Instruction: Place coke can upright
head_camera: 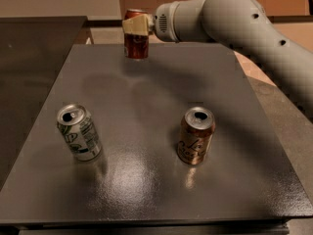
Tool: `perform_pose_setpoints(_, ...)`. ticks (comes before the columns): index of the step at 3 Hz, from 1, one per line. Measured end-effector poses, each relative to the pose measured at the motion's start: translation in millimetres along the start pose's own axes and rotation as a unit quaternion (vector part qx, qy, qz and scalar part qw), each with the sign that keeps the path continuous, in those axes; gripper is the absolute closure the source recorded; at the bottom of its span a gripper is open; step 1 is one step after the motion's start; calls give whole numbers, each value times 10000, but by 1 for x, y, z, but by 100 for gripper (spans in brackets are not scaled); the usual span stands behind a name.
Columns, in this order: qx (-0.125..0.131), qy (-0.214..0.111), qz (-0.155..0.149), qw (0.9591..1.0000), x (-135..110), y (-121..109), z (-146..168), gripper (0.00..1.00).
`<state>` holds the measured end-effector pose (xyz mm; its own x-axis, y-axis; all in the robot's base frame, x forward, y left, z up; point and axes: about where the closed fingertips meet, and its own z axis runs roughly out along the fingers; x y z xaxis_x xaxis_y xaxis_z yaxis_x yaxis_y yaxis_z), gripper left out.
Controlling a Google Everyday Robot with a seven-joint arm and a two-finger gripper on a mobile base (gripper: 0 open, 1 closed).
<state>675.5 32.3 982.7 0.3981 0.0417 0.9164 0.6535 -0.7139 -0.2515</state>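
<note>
The red coke can [136, 44] is held upright over the far part of the dark grey table [146, 106], its base clear of the surface. My gripper [136, 24] comes in from the right on the white arm [230, 18] and is shut on the can's upper part; its pale fingers [137, 25] wrap the can just below the silver top.
A white-and-green can [78, 132] stands upright at the near left. A brown can with pale script [195, 135] stands upright at the near right. A second dark surface [34, 58] lies to the left of the table. Tan floor shows at the right.
</note>
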Motion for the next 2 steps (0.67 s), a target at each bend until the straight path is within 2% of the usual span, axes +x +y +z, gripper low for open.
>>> perform_pose_setpoints(1,-44,13,-324,9995,3,0,2,100)
perform_pose_setpoints(2,-134,-86,-801,9967,1,7,1,100)
